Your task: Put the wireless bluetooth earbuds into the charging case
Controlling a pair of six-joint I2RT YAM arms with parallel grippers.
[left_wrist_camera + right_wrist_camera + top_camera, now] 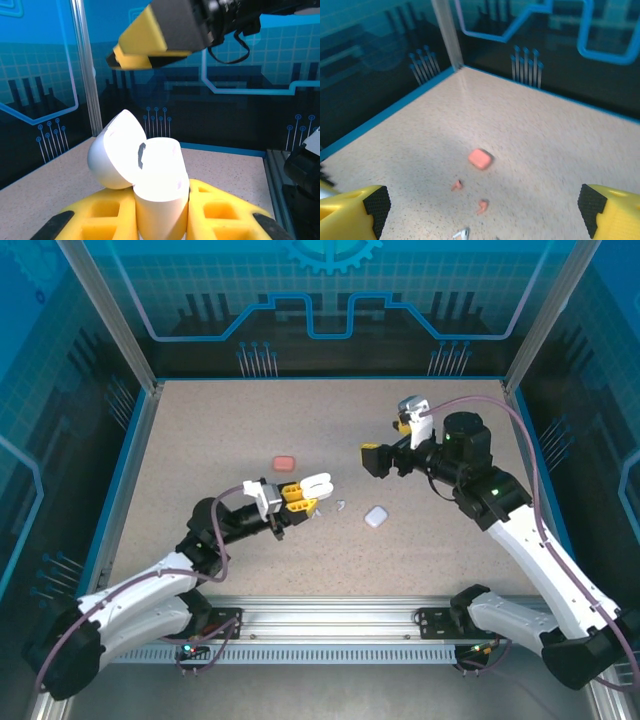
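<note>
My left gripper [302,498] is shut on an open white charging case [317,484], lifted off the table. Seen from the left wrist, the case body [161,190] stands between the yellow fingers [225,215], its lid [116,152] hinged back to the left. My right gripper [388,443] hangs open and empty above the table's right middle. Below it in the right wrist view lie a closed salmon case [480,158], two salmon earbuds [456,185] [482,206] and a white earbud [462,234]. Another white earbud [340,506] lies just right of the held case.
A closed white case [376,516] lies on the speckled table [200,440], right of centre. The salmon case [284,462] sits behind the left gripper. Blue-rimmed patterned walls and metal posts [140,350] enclose the table. One finger of the right gripper [145,42] hangs behind and to the right of the held case.
</note>
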